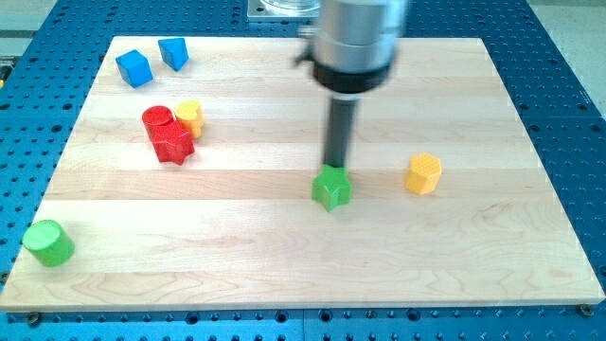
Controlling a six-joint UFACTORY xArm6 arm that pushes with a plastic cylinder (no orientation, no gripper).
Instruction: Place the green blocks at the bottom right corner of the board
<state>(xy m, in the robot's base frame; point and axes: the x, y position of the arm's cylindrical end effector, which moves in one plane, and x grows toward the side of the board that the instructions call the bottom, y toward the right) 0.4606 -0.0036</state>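
A green star-shaped block (331, 188) lies just right of the board's middle. My tip (334, 169) stands right at this block's top edge, touching or nearly touching it. A green cylinder (48, 242) lies near the board's bottom left corner, far from the tip. The wooden board (284, 256) fills most of the view; its bottom right corner (578, 294) holds no block.
A yellow hexagonal block (424, 173) lies to the right of the green star. A red cylinder (157, 120), a red star-shaped block (173, 144) and a yellow block (190, 116) cluster at upper left. Two blue blocks (134, 67) (173, 52) lie near the top left corner.
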